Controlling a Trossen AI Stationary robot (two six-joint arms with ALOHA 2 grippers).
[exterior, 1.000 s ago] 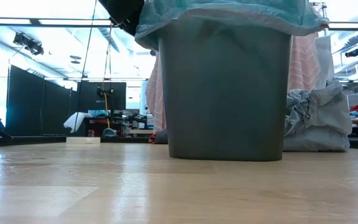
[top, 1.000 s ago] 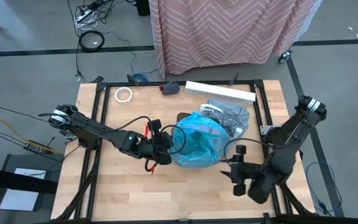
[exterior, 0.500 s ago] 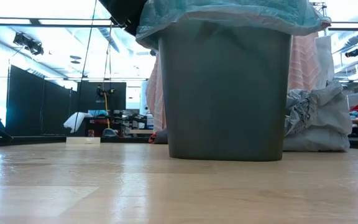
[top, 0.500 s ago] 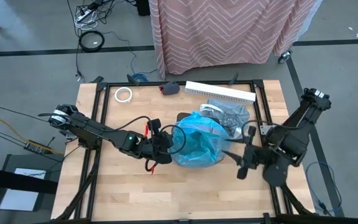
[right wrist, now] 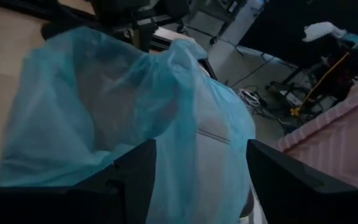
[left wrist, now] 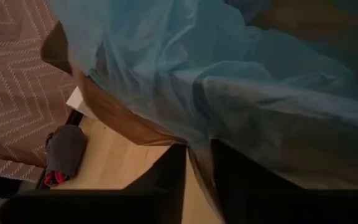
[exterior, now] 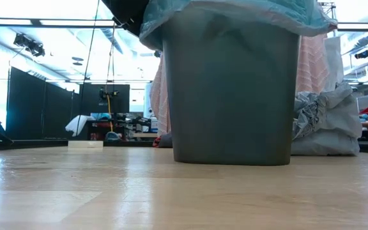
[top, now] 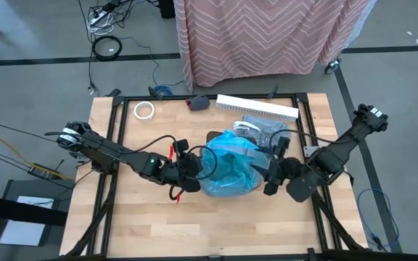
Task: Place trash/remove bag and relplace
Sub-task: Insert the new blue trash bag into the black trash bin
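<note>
Two bags show: we see the grey bag (top: 271,133) already out on the tabletop (top: 133,225) and the blue bag (top: 227,165) draped over the bin (exterior: 230,96). Our left gripper (top: 191,172) pinches its rim; our right gripper (top: 273,168) is spread beside it, seating left.

Even bright overhead light; low view backlit, glary ceiling; wrist views dim, close-up blur.

We see a bright blue plastic bag (top: 227,168) over a dark grey bin (exterior: 232,96), a crumpled pale grey liner (top: 267,135) beside it, a white tape roll (top: 144,110) on light wood table (top: 136,217), and a pink cloth (top: 267,32) with white zigzags.
</note>
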